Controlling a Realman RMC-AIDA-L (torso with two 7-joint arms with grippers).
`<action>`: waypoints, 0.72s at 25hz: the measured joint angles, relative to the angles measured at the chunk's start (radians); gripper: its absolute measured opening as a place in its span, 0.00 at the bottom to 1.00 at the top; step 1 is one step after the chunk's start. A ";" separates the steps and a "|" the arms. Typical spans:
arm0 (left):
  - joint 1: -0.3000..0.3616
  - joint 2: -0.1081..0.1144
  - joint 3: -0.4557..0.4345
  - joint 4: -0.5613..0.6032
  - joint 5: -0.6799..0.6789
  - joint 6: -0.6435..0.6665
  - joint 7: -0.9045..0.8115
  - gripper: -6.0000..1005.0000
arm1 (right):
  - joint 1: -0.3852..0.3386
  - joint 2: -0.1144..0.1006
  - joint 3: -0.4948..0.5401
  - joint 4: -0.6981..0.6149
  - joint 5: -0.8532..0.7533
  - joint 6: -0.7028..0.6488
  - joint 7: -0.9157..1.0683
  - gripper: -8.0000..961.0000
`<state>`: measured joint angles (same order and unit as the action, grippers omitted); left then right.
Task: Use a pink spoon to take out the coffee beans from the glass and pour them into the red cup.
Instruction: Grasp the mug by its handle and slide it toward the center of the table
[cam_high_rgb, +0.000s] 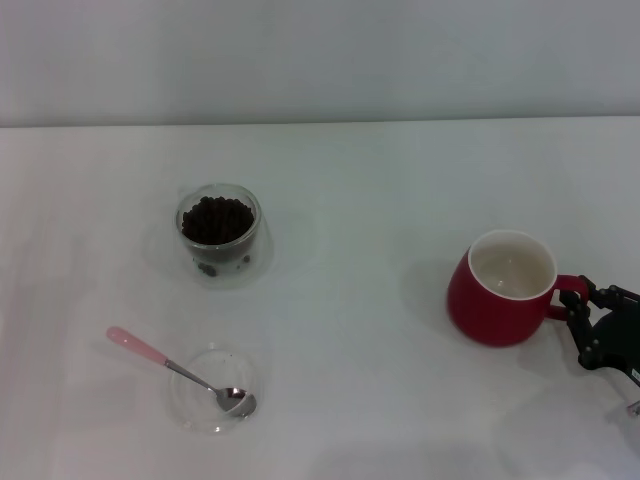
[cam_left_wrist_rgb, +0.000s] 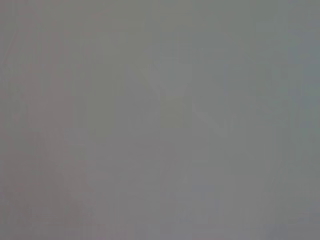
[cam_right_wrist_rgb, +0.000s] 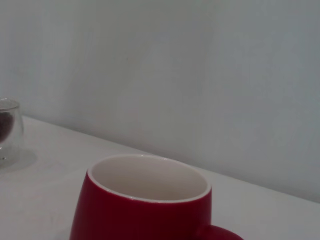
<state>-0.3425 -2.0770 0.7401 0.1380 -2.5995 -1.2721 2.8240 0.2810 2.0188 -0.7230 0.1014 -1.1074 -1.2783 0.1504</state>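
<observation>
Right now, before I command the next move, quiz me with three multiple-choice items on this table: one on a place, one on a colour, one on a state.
1. Where does the pink spoon's bowl rest?
A. in the shallow clear dish
B. in the red cup
C. in the glass

2. What colour is the red cup's inside?
A. black
B. cream-white
C. pink

3. What state is the glass in?
A. tipped over
B. empty
C. upright, holding coffee beans

Answers:
1 A: the metal bowl lies in the dish, handle out on the table.
2 B: pale inside, with no beans visible.
3 C: it stands upright with dark beans inside.

The right pincer sits at the cup's handle; the left is not in view.
</observation>
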 joint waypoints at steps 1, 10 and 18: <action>-0.001 0.000 0.000 0.000 0.000 0.001 0.000 0.73 | 0.001 0.000 0.000 0.000 -0.001 0.000 0.000 0.18; -0.010 0.001 -0.001 0.001 -0.003 0.023 0.000 0.73 | 0.020 0.000 -0.001 0.012 -0.066 -0.011 0.009 0.18; -0.011 0.001 0.002 0.003 0.001 0.019 0.000 0.73 | 0.039 0.002 0.010 0.052 -0.121 -0.050 0.010 0.18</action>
<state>-0.3530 -2.0760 0.7423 0.1411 -2.5983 -1.2530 2.8240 0.3200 2.0207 -0.7133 0.1531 -1.2289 -1.3286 0.1601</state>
